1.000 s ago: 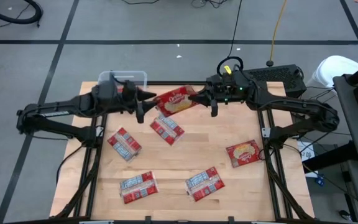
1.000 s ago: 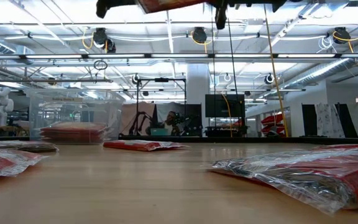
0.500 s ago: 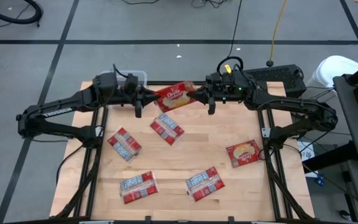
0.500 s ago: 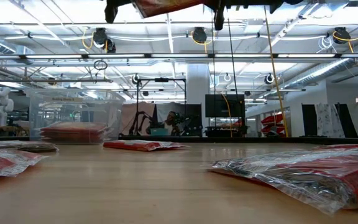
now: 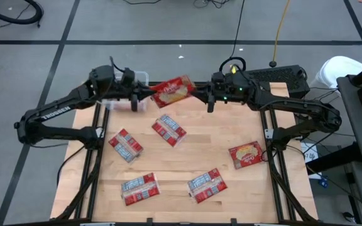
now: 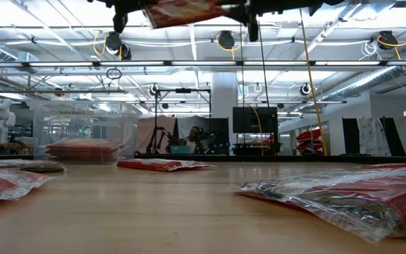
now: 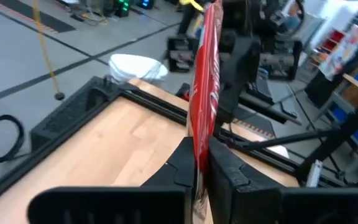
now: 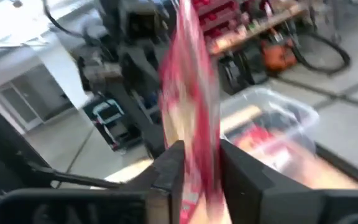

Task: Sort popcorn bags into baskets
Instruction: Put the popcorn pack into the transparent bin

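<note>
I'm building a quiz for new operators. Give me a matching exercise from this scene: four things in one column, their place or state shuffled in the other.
Things:
1. raised popcorn bag
2. clear basket
3. yellow-faced popcorn bag
4. left gripper

Places or states:
a. lies flat near the table's right edge
b. hangs in the air above the far edge
c. stands at the far left corner
d. shut on a bag's edge

Pairs: 1-b, 2-c, 3-a, 4-d
</note>
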`<state>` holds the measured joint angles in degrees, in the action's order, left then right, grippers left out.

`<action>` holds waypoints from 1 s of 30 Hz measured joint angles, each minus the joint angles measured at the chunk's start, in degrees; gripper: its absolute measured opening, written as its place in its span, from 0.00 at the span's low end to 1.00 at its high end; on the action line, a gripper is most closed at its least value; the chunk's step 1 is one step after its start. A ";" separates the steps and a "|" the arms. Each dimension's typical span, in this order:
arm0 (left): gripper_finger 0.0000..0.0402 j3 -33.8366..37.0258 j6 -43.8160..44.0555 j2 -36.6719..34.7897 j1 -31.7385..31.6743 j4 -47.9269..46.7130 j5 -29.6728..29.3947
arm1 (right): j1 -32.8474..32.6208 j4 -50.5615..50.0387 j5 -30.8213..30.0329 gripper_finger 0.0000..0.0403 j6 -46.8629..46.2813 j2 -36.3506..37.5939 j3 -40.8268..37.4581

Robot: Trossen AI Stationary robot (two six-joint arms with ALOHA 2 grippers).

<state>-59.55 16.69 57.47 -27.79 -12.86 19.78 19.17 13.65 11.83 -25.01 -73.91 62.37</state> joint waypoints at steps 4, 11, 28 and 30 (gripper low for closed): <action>0.04 0.01 1.93 -1.84 -4.37 -2.84 1.73 | 0.75 -5.23 0.00 0.30 -2.48 -0.02 0.00; 0.06 0.00 4.82 -3.67 -12.01 -9.10 3.33 | 0.71 -8.01 0.26 0.34 -2.89 -0.02 0.00; 0.07 -20.08 -11.67 8.37 -26.89 -41.40 3.15 | 0.73 -8.27 0.24 0.32 -4.81 -0.02 0.00; 0.07 -22.83 -12.44 9.93 -28.22 -44.72 2.81 | 0.73 -8.40 0.23 0.32 -5.69 -0.02 0.00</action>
<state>-82.38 4.26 67.40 -56.01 -57.57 22.59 19.90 5.26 12.05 -30.70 -73.93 62.37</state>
